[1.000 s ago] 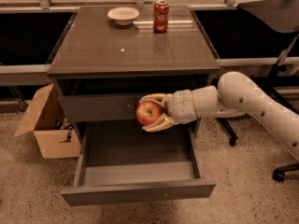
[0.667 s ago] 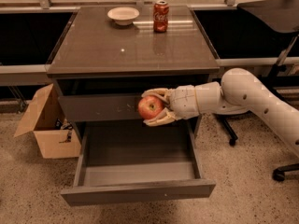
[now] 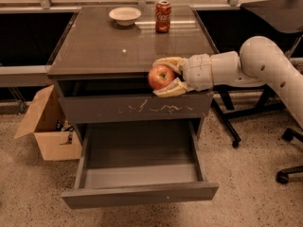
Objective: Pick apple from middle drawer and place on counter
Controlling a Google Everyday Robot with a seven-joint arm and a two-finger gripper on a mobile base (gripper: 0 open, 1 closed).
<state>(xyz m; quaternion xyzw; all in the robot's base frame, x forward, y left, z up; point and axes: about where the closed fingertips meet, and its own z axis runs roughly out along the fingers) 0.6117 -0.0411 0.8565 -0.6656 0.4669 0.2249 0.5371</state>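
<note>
My gripper [image 3: 163, 76] is shut on the apple [image 3: 160, 77], a small red apple with yellowish patches. It holds the apple in the air at the front edge of the counter [image 3: 113, 44], level with its top. The white arm reaches in from the right. Below, the middle drawer [image 3: 138, 193] is pulled wide open, and its inside looks bare. Above it is a closed drawer front with white scratch marks [image 3: 156, 109].
A white bowl [image 3: 125, 15] and a red Coca-Cola can [image 3: 163, 16] stand at the back of the counter. An open cardboard box [image 3: 45, 129] sits on the floor at the left. Office chair legs [image 3: 286, 169] stand at the right.
My gripper has lifted the apple from in front of the scratched drawer front up to the level of the counter's front edge.
</note>
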